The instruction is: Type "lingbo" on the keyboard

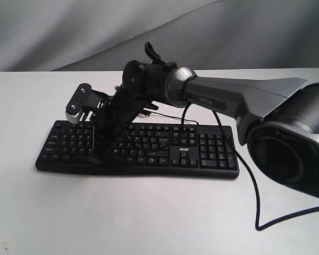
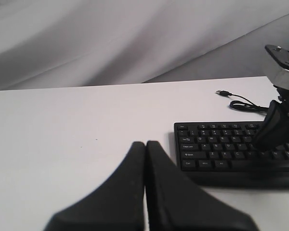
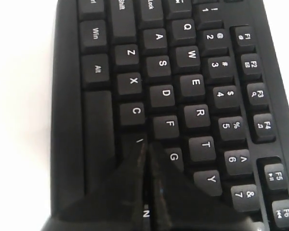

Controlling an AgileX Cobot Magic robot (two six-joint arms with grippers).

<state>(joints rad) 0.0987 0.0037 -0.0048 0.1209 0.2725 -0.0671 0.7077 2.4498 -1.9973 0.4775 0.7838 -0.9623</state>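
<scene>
The black keyboard (image 1: 149, 144) lies across the white table, its acer logo facing the exterior view. My right gripper (image 1: 112, 144) reaches over its letter block and is shut with nothing in it. In the right wrist view its tips (image 3: 145, 143) stand low over the seam between the V and G keys, the fingers cover the B key, and the N legend shows between them. Whether a key is pressed I cannot tell. My left gripper (image 2: 145, 143) is shut and empty over bare table, off the keyboard's (image 2: 231, 147) Ctrl end. It is out of the exterior view.
The keyboard's thin black cable (image 1: 255, 204) lies bunched on the table behind it. Its USB plug (image 2: 224, 92) lies loose behind the keyboard. The right arm's grey body (image 1: 239, 98) crosses above the number pad. A grey cloth backdrop hangs behind the table.
</scene>
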